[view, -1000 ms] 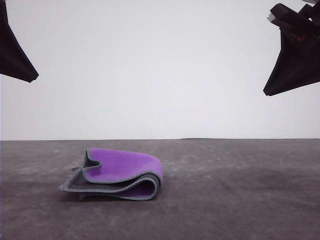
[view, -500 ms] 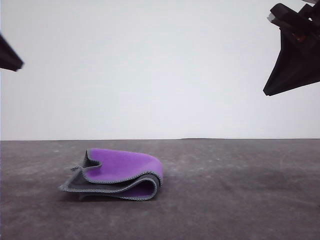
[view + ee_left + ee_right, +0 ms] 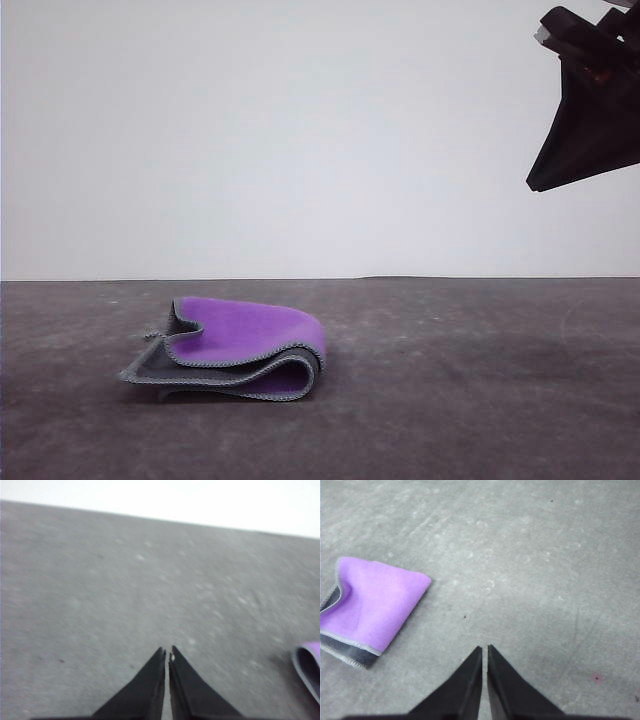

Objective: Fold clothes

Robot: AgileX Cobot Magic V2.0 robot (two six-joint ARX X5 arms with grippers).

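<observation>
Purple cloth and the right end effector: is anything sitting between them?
No. In the right wrist view, only bare grey table lies between the folded cloth and the right end effector, which is shut and holding nothing.

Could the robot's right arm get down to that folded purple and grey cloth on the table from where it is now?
Probably yes. The right gripper hangs shut and empty above the grey table, and the folded purple and grey cloth lies free, with nothing on or beside it. Only open tabletop lies between them.
</observation>
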